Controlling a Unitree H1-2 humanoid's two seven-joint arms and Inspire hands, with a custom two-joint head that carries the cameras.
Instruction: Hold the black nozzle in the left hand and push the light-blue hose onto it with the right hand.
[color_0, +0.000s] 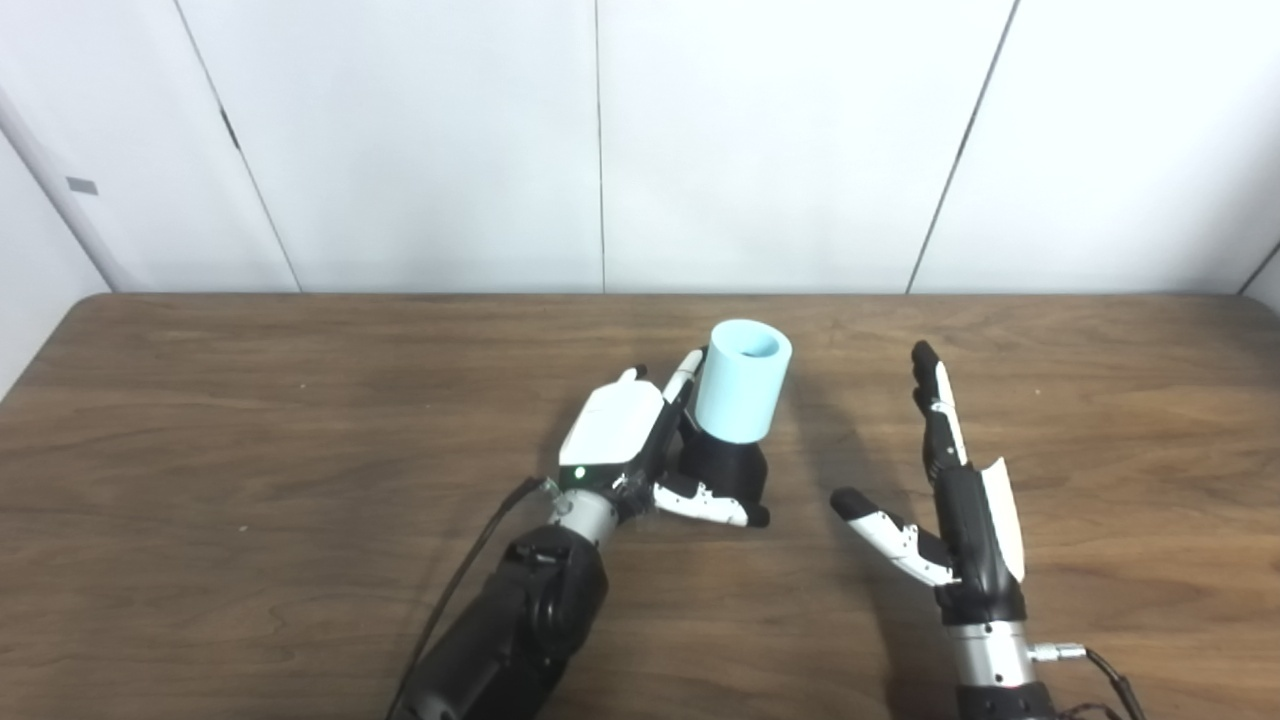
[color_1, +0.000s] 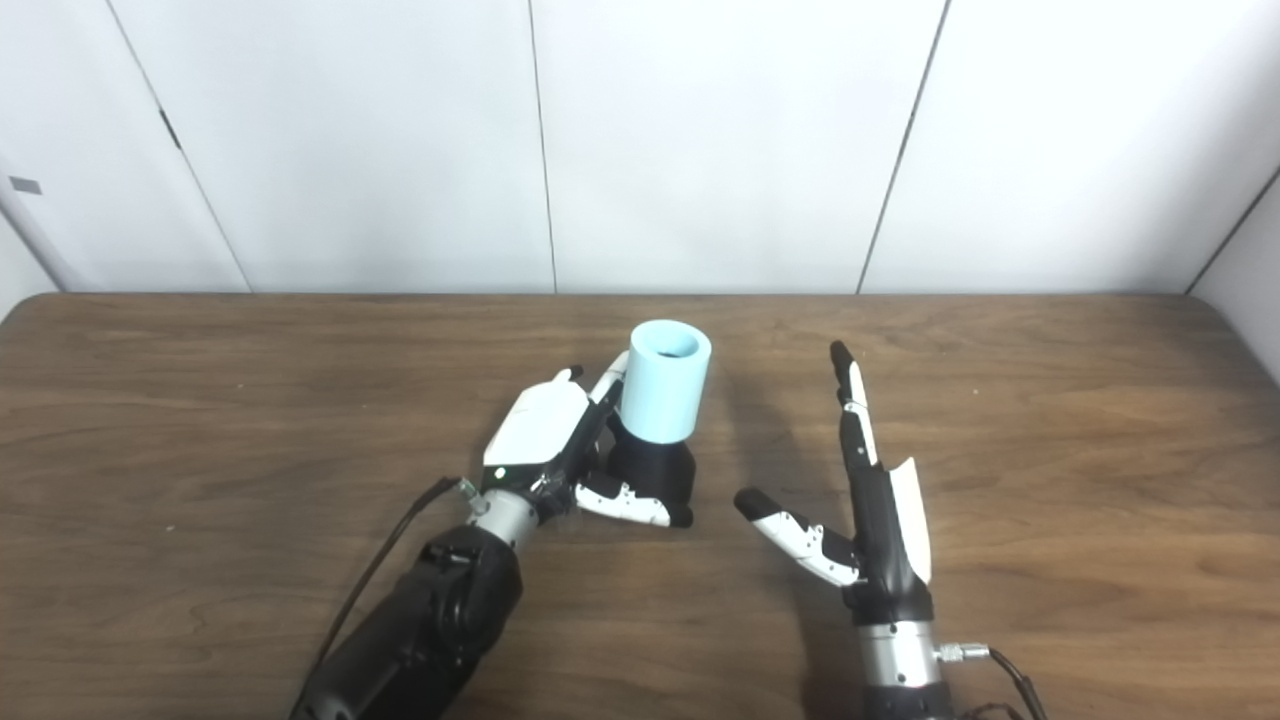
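My left hand is shut on the black nozzle, which stands near the middle of the wooden table. The light-blue hose, a short wide tube with its open end up, sits on top of the nozzle, tilted slightly to the right. My right hand is open and empty, fingers straight and thumb out, to the right of the hose and apart from it. The same scene shows in the right eye view, with the hose above the nozzle.
The table's far edge meets a white panelled wall. A black cable runs along my left forearm. Bare wood lies to the left and right of both hands.
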